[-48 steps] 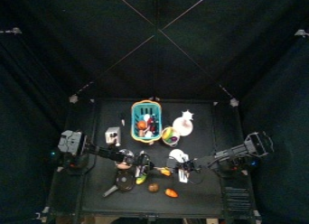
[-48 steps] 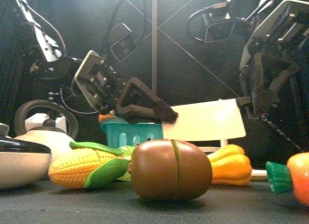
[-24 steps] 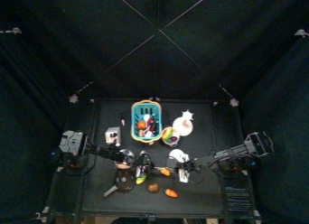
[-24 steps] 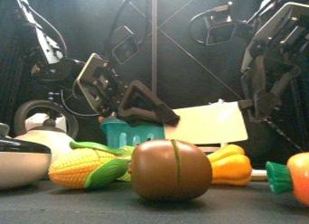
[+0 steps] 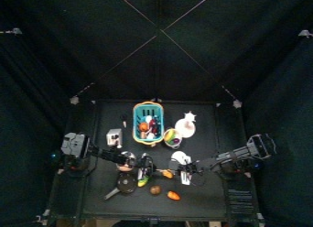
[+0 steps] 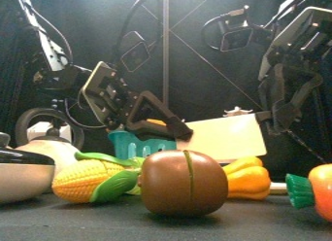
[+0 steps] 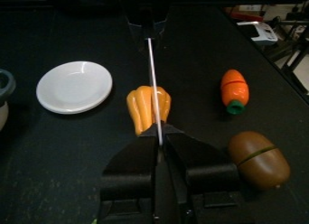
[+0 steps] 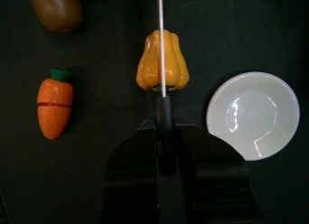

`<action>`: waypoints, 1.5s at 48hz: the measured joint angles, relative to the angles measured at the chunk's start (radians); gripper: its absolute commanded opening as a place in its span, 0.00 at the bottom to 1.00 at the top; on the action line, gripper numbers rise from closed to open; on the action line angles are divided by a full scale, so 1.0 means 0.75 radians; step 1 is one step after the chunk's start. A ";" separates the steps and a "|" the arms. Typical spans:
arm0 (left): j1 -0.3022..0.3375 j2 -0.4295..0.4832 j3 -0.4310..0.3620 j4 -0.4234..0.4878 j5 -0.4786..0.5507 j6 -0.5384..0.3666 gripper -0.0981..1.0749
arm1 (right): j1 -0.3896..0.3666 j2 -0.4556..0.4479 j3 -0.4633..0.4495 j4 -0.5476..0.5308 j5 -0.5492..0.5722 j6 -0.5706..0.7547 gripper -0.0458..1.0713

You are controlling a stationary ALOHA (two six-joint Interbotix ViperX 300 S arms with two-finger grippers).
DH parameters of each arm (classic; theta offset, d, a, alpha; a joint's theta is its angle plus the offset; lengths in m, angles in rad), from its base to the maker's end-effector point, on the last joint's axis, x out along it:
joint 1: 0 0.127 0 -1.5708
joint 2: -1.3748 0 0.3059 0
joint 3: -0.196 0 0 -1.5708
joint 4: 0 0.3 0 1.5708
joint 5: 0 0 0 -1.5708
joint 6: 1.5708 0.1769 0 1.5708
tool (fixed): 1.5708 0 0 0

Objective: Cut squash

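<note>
Directly below both end effectors lies the squash (image 7: 148, 108), orange, likely light, hard, slippery plastic. Left end effector (image 7: 158, 148) and right end effector (image 8: 161, 137) each clamp one broad white knife (image 6: 228, 137), its edge over the squash's middle; pinning the narrow neck should steady it.

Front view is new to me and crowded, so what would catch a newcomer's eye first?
A brown toy kiwi sits at the front middle, flanked by a corn cob and the orange squash. Behind them a pale cleaver blade hangs above the squash, and the wrist views show it edge-on over the squash's middle, between both pincers.
</note>
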 measured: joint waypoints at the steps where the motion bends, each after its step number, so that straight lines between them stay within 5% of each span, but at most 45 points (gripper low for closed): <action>1: 0.000 0.000 -0.002 0.002 0.000 0.002 0.50 | 0.000 0.000 0.000 0.000 -0.002 0.000 0.28; 72: 0.006 0.098 -0.043 -0.035 0.049 0.000 0.50 | -0.018 0.094 0.016 0.000 -0.063 0.002 0.28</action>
